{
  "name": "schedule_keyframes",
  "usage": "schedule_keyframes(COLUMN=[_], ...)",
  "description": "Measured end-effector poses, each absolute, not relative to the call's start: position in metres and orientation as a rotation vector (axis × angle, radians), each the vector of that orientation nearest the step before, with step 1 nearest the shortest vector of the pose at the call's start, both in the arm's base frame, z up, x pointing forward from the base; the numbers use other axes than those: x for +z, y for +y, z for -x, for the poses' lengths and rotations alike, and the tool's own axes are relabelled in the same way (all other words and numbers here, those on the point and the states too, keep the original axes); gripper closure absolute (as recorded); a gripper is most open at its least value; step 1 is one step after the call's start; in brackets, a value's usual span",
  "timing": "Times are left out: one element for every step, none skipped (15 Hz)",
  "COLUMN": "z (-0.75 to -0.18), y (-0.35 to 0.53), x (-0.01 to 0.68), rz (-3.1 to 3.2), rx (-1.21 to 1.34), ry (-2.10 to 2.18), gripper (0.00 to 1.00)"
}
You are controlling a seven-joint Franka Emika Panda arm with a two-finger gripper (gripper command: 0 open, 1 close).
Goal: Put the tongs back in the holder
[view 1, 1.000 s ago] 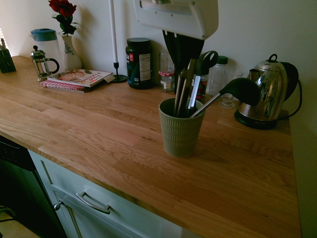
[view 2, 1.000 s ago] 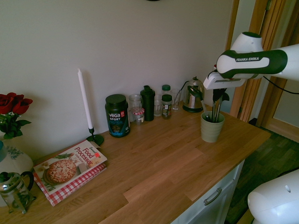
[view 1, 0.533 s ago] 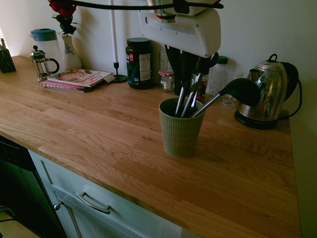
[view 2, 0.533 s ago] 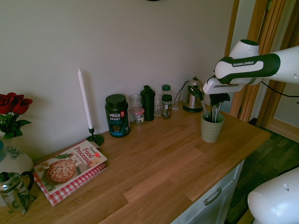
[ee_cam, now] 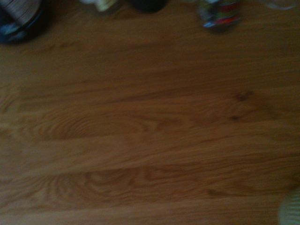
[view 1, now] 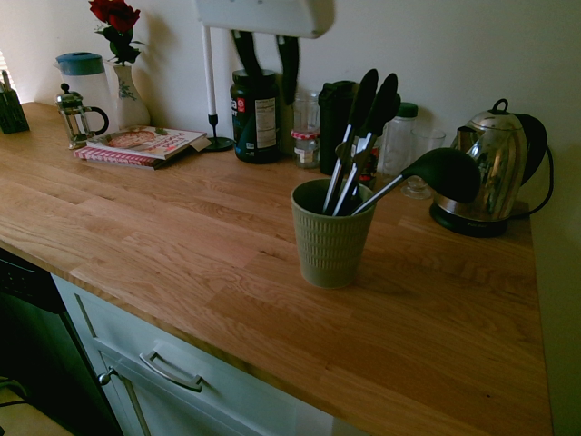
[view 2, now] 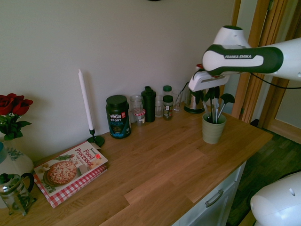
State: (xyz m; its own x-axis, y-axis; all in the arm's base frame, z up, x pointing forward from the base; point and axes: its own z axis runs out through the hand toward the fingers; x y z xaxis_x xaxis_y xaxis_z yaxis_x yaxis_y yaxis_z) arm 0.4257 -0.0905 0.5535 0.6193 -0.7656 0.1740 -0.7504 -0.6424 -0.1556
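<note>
The tongs [view 1: 361, 136] stand upright in the olive-green ribbed holder [view 1: 331, 243], their black tips pointing up, beside a black-bowled ladle [view 1: 443, 171]. My gripper [view 1: 267, 59] hangs above the counter, up and to the left of the holder in the first exterior view. It is open, with nothing between its fingers, and it is clear of the tongs. The second exterior view shows the holder [view 2: 212, 130] with the tongs [view 2: 214, 100] in it and the gripper [view 2: 203, 94] just beside them. Only a pale sliver of the holder [ee_cam: 292, 210] shows in the wrist view.
A steel kettle [view 1: 495, 168] stands right of the holder. Along the wall are a dark tub [view 1: 255, 115], a black bottle [view 2: 148, 104], small jars [view 1: 306, 145] and a white candle [view 1: 209, 73]. A cookbook [view 1: 141, 145], French press [view 1: 78, 115] and rose vase [view 1: 124, 77] sit far left.
The gripper was shut on the tongs while they went down into the holder. It has since opened, let go, and risen away to the left; the tongs now stand free in the holder.
</note>
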Motion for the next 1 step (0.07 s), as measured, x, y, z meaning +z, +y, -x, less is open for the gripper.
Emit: schedule_keyframes(z=[-0.4335], y=[-0.0632], x=[0.5338], rz=[2.825], rx=[-0.281], ry=[1.222], gripper=[0.0])
